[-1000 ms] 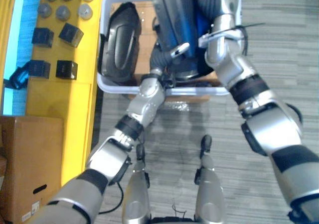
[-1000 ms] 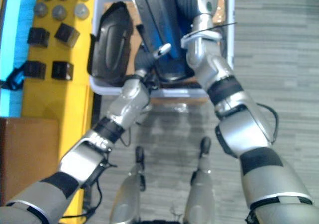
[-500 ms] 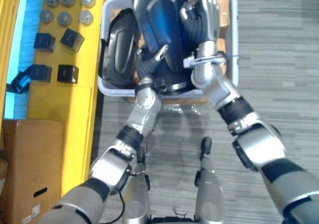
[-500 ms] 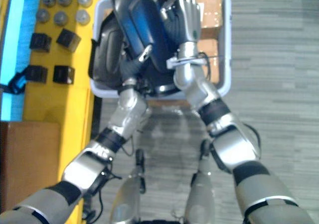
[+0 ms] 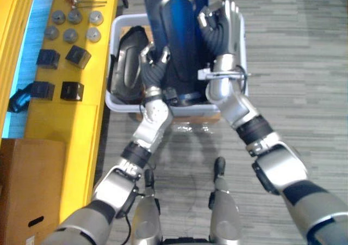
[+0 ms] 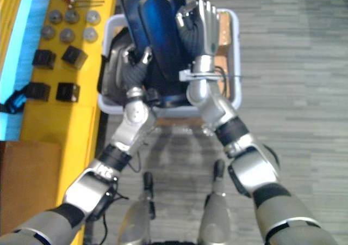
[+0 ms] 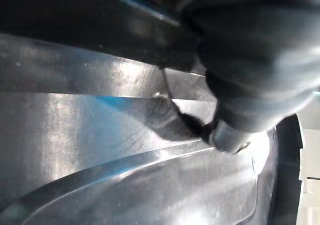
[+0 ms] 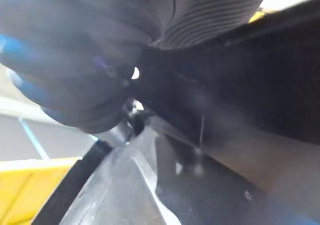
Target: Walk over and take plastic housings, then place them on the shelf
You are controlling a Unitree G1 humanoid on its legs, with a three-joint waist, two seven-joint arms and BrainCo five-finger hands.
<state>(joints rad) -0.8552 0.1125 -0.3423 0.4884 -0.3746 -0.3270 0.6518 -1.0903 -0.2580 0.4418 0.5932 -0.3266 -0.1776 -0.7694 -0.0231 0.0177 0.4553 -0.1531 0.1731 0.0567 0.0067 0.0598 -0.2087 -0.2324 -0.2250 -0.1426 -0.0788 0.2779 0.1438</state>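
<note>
- L hand [image 5: 154,71]: mostly closed, fingers [image 5: 145,54] curled round the lower left side of the housing [image 5: 182,32]; they grip it. In the L wrist view one dark tip [image 7: 225,137] touches the glossy shell.
- R hand [image 5: 222,30]: set against the housing's right side, higher up than the L hand, its ribbed back toward the head cam. Can't tell how far it's closed; the R wrist view is blurred, but shows the housing close against it.
- Housing: big, dark blue-black, glossy, held between the two hands, long axis running away from the robot. It's over the bin [image 5: 116,99], low end showing just at the bin's near rim; can't tell if it's clear of the bin.
- Bin: pale, rounded corners, on the floor [image 5: 304,65] in front of the robot.
- 2nd housing [image 5: 126,65]: black, lying in the bin's left part, just beside the L hand.
- Shelf [image 5: 81,114]: yellow, along the bin's left side.
- On the shelf: grey discs [image 5: 70,35] in two rows at the far end, black cubes [image 5: 72,90] nearer.
- Carton [image 5: 27,190]: brown, by the shelf's near end, well apart from both hands.
</note>
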